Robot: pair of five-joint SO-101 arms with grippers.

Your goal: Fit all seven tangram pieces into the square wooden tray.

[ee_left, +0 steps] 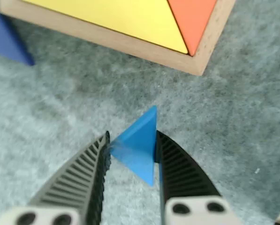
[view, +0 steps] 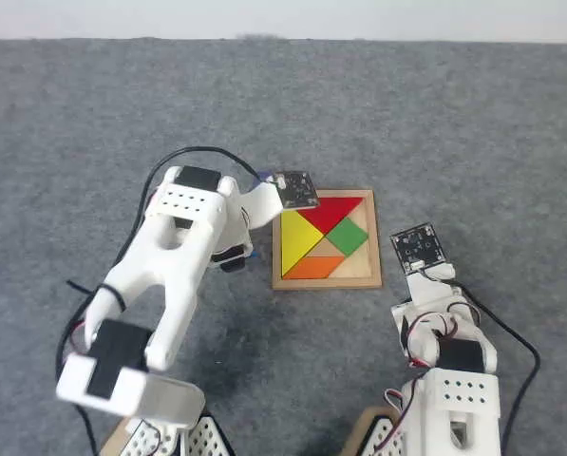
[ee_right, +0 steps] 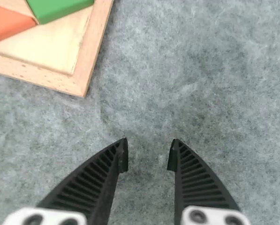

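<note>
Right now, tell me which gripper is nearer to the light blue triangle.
Left. The left gripper has the light blue triangle between its fingers, just off the tray's edge. The right gripper hangs open over carpet off the tray's other side, apart from the triangle.

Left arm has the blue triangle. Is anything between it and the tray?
Nothing lies on the carpet between the blue triangle and the tray. Only the tray's raised rim faces it, with the yellow piece and orange piece just inside. A darker blue piece sits off to one side, out of the way.
</note>
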